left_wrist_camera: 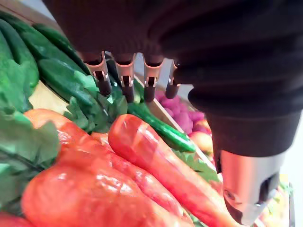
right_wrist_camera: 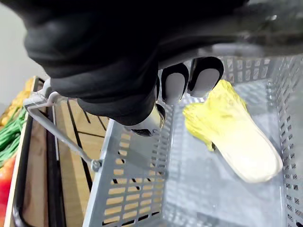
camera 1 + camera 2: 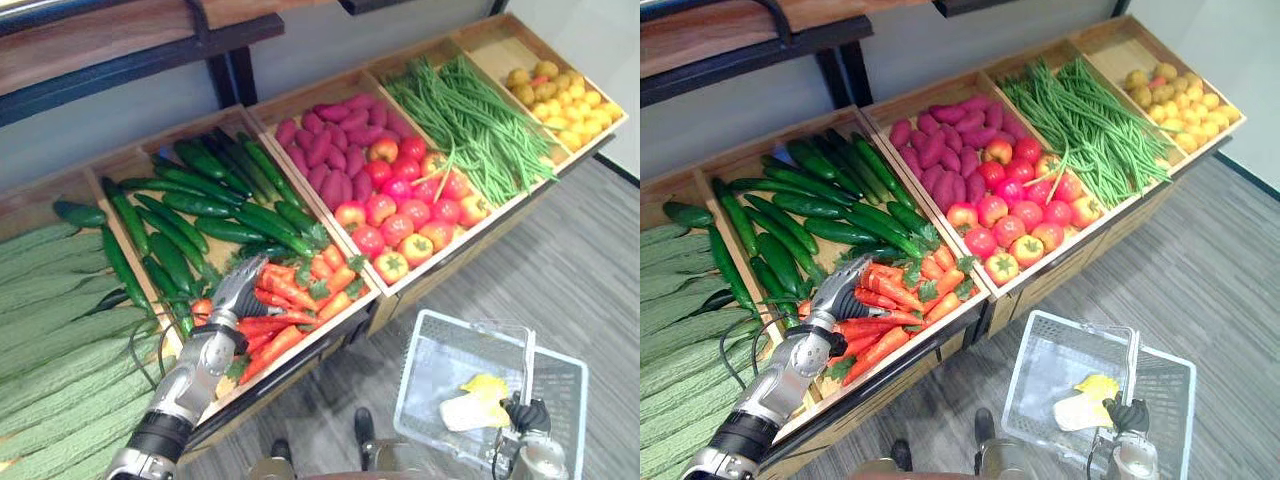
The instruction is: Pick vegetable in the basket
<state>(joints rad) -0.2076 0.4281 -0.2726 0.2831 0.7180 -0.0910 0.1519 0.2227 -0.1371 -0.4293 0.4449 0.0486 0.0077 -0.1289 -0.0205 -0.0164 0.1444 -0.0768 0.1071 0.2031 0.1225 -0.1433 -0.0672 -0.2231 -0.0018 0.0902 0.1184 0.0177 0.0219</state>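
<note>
A pile of orange carrots [image 3: 290,310] with green tops fills the front of a wooden crate. My left hand [image 3: 235,290] hovers over the pile's left end, open, with its fingers [image 1: 125,80] straight above a carrot [image 1: 156,161] and holding nothing. At the lower right hangs a grey plastic basket [image 3: 430,340] with a pale yellow cabbage [image 3: 475,405] lying inside. My right hand [image 3: 527,415] is shut on the basket's handle [image 2: 57,127], and the cabbage [image 2: 232,137] shows below its curled fingers.
A slanted row of wooden crates holds ridged green gourds [image 3: 50,330], cucumbers [image 3: 200,210], purple tubers [image 3: 335,140], tomatoes [image 3: 410,210], green beans [image 3: 480,120] and yellow fruit [image 3: 565,100]. Grey carpet [image 3: 580,270] lies in front of the stand.
</note>
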